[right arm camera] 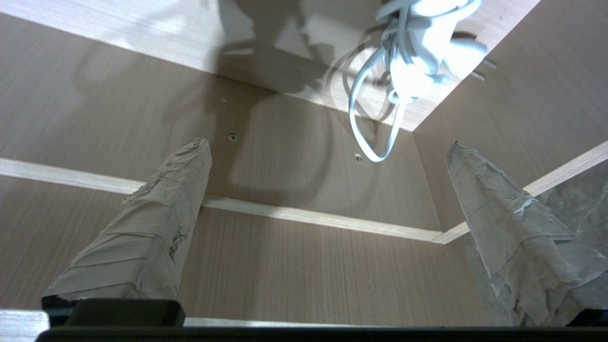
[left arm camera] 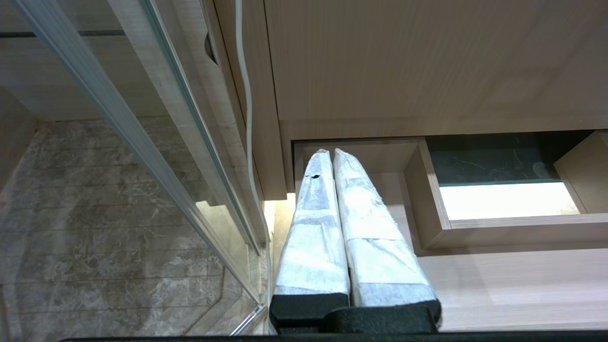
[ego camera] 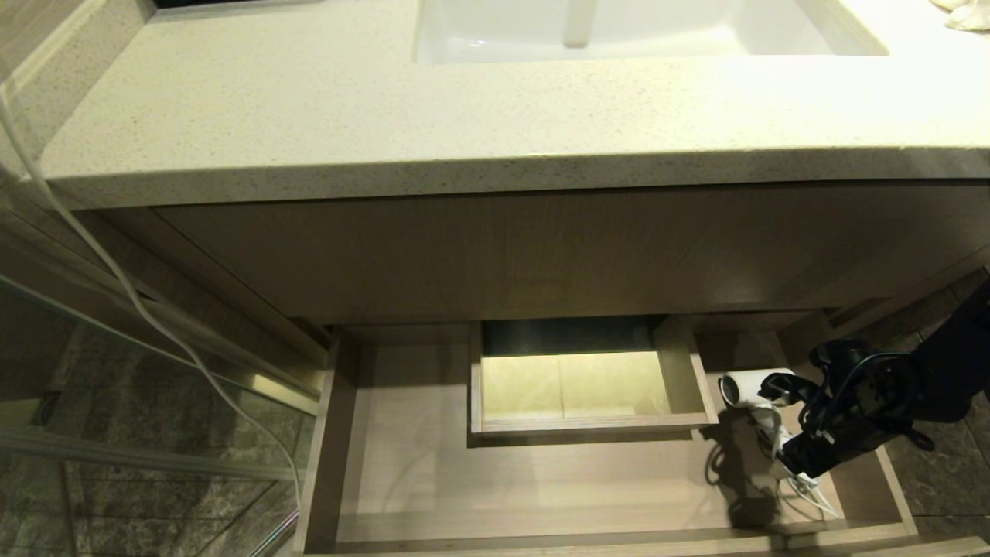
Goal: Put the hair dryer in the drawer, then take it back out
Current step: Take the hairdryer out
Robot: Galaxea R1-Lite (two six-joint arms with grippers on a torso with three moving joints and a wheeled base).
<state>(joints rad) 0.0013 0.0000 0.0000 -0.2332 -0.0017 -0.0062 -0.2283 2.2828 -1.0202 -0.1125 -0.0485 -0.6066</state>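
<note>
The drawer (ego camera: pixel 321 464) stands pulled out below the vanity, wide and shallow, in light wood grain. The white hair dryer (ego camera: pixel 741 387) lies in its right end, its barrel toward the rear and its cord (ego camera: pixel 804 489) trailing toward the front. My right gripper (ego camera: pixel 790 422) hovers right by the dryer's handle, open. In the right wrist view the fingers (right arm camera: pixel 156 223) stand wide apart with only the drawer (right arm camera: pixel 304 213) between them, and the hair dryer (right arm camera: pixel 418 52) lies past the tips. My left gripper (left arm camera: pixel 327 153) is shut and empty above the left end of the drawer (left arm camera: pixel 522 285).
A boxed notch (ego camera: pixel 681 371) juts into the drawer from its rear wall. Above it are the vanity panel (ego camera: pixel 541 247), the stone countertop (ego camera: pixel 387 116) and the sink (ego camera: pixel 650 31). A glass door (ego camera: pixel 116 433) and a hanging white cable (ego camera: pixel 116 271) are at the left.
</note>
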